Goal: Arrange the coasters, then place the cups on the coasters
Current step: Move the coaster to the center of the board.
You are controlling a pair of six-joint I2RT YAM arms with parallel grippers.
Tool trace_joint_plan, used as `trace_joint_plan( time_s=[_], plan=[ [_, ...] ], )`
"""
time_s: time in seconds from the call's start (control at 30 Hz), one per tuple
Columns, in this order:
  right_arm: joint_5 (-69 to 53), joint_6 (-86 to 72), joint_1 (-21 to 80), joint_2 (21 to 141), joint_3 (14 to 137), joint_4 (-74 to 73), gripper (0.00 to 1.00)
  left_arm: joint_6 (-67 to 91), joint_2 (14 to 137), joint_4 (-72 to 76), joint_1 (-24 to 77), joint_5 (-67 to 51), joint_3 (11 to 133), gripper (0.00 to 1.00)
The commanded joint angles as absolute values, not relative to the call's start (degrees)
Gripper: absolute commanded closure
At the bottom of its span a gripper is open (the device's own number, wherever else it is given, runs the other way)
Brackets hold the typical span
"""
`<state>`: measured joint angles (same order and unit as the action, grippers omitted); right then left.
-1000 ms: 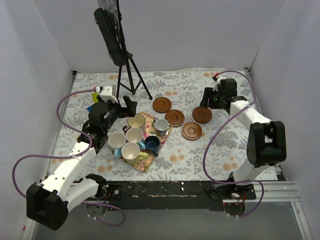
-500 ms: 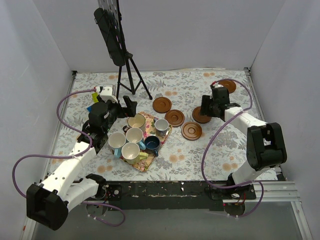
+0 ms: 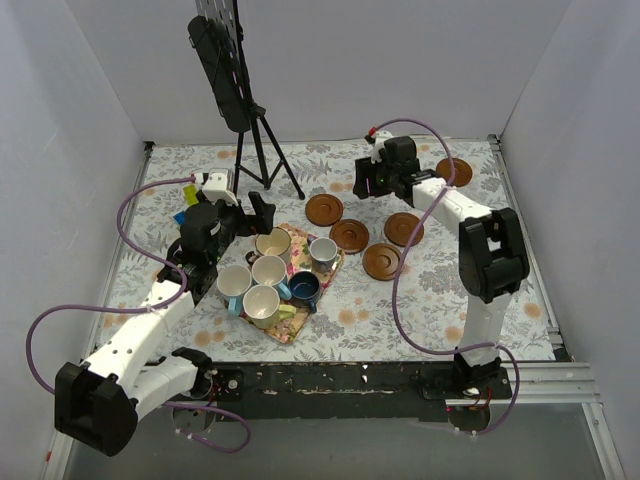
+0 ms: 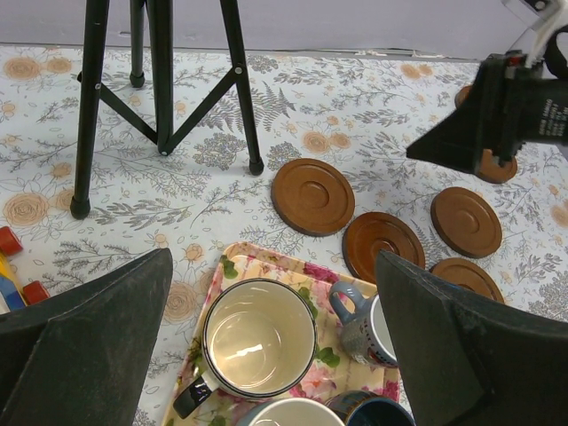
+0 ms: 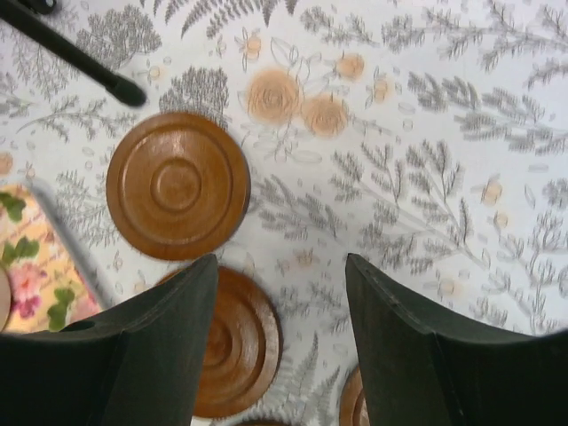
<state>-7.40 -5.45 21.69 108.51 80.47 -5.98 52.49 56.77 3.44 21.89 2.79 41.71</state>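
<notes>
Five brown coasters show from above: one [image 3: 324, 209] by the tripod, three [image 3: 349, 236] [image 3: 404, 229] [image 3: 383, 262] in a cluster, one [image 3: 455, 171] at the back right. My right gripper [image 3: 363, 182] hovers open and empty behind the cluster; its wrist view shows two coasters [image 5: 177, 185] [image 5: 240, 342] below the right gripper [image 5: 280, 262]. Several cups stand crowded on a floral tray [image 3: 298, 331]: cream [image 3: 273, 243], grey-white [image 3: 323, 251], navy [image 3: 304, 289]. The left gripper [image 3: 255, 212] [image 4: 272, 259] hangs wide open just above the cream cup [image 4: 259, 337], holding nothing.
A black tripod [image 3: 262, 150] carrying a dark panel [image 3: 220, 70] stands at the back left. Coloured toy blocks [image 4: 11, 271] lie left of the tray. White walls enclose the flowered tablecloth [image 3: 440, 300] on three sides.
My right arm has swung from the back right corner leftward along the back, uncovering the coaster there. The left arm has not moved.
</notes>
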Motion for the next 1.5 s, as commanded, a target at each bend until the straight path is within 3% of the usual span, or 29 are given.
trace_joint_plan(
  time_s=[0.0, 0.63, 0.93, 1.03, 1.13, 1.47],
  plan=[
    [-6.8, -2.8, 23.6, 115.2, 89.7, -9.3, 0.33, 52.1, 56.5, 3.8, 22.1, 3.2, 41.9, 0.02],
    [3.1, -0.7, 31.8, 135.3, 110.3, -17.6, 0.33, 52.4, 56.4, 3.8, 22.1, 2.5, 42.0, 0.02],
    [8.1, -1.9, 31.7, 135.5, 107.3, -20.6, 0.44, 52.5, 56.2, 3.8, 22.1, 2.2, 42.1, 0.02],
    [8.7, -3.2, 30.2, 134.0, 103.6, -20.4, 0.56, 52.5, 56.1, 3.8, 22.1, 2.2, 41.9, 0.02],
    [9.2, -5.4, 27.4, 131.8, 99.8, -19.9, 0.63, 52.5, 55.9, 3.8, 22.1, 2.3, 42.0, 0.02],
    [11.9, -6.1, 19.7, 128.5, 98.2, -20.6, 0.66, 52.4, 55.8, 3.8, 22.2, 2.4, 42.0, 0.02]
  ],
)
